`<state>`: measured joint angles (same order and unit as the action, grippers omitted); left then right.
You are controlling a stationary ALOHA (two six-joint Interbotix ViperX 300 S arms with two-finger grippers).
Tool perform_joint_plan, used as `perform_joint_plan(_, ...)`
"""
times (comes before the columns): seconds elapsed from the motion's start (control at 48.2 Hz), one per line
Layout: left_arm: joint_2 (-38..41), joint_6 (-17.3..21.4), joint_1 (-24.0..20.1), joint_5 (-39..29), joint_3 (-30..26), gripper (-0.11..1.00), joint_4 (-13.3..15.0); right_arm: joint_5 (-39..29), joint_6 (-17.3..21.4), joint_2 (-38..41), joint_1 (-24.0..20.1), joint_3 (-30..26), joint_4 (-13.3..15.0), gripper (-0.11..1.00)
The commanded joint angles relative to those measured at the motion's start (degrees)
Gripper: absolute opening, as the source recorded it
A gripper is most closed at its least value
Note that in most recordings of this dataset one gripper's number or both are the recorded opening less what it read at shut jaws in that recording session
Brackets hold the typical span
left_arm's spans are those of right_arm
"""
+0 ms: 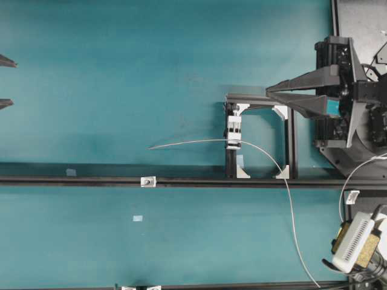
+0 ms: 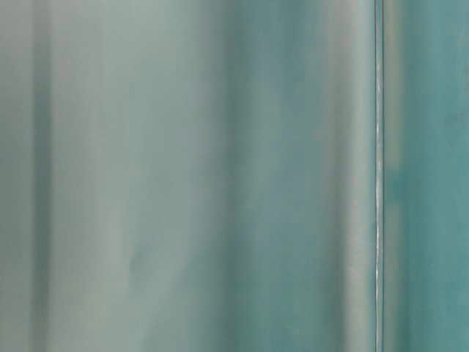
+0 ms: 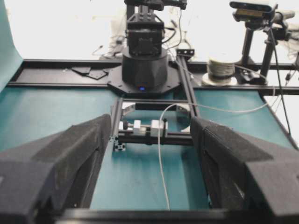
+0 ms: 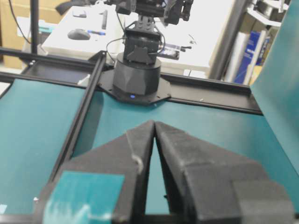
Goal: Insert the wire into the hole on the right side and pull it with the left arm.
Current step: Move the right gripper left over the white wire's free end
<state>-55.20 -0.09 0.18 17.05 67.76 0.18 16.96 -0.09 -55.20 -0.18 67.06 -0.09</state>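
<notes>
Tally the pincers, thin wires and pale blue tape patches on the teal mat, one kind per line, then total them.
Pincers: 2 (left pincer, right pincer)
Thin wire: 1
Tape patches: 3
Total: 6

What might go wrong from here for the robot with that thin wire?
1. The wire is very thin and bendy, and its free end lies loose. It may buckle or slip rather than enter the small hole.
2. The right gripper sits shut beside the black frame, and reaching down might knock it.
3. The left gripper, open at the far edge, may miss so fine a wire.
</notes>
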Motion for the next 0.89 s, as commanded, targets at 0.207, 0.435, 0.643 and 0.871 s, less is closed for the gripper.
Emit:
perform_joint_plan(0.207, 0.62, -0.44, 0.0, 0.35, 2.72, -0.05, 1.67, 0.7, 1.32, 4.66, 0.26, 2.64, -0.18, 0.0)
perform_joint_plan(0.435, 0.79, -0.62, 0.0, 0.53, 3.87, 0.04, 1.76, 3.43, 5.54, 9.4, 0.44, 2.99, -0.26, 0.03)
perform_joint_plan(0.643, 0.79, -0.62, -0.18, 2.2, 5.27, 0.56, 1.76, 3.69, 5.8, 11.34, 0.44, 3.16, -0.26, 0.54)
perform_joint_plan(0.871, 4.48, -0.62, -1.67, 2.99, 5.71, 0.93, 1.76, 3.96, 5.8, 12.39, 1.32, 3.69, -0.26, 0.79)
